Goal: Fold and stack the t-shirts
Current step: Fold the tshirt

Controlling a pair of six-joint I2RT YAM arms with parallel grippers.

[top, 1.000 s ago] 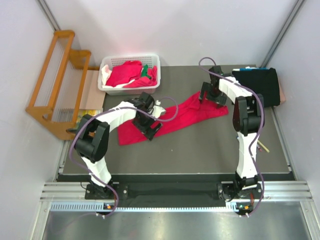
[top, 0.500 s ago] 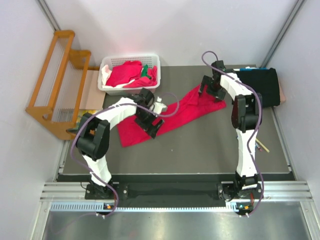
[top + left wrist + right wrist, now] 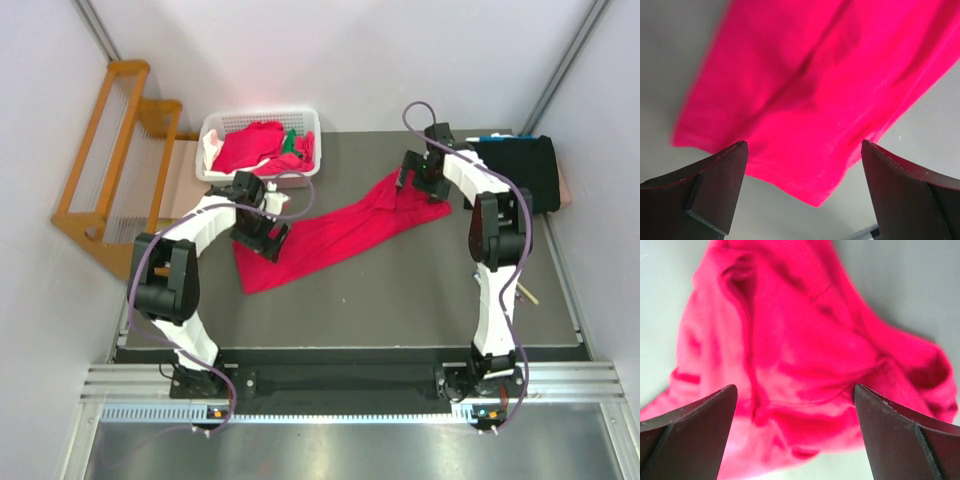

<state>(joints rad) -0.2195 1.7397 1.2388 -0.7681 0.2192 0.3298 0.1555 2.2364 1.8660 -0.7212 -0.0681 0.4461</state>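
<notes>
Since a moment ago the left gripper (image 3: 264,238) has shifted a little, still over the red t-shirt's (image 3: 340,228) end just below the white basket (image 3: 213,128), and the right gripper (image 3: 424,182) even less, still over the end farthest from the basket. Both hover with jaws wide apart, holding nothing, probably lining up corner grabs. Spare shirts (image 3: 250,148) wait inside the basket, and a black t-shirt (image 3: 520,170) lies well off to its right, out of the way.

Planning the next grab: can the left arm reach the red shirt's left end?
Probably yes. The left tool hangs open right above that end of the shirt, nothing between them; the right tool is over the other end, out of the way.
</notes>
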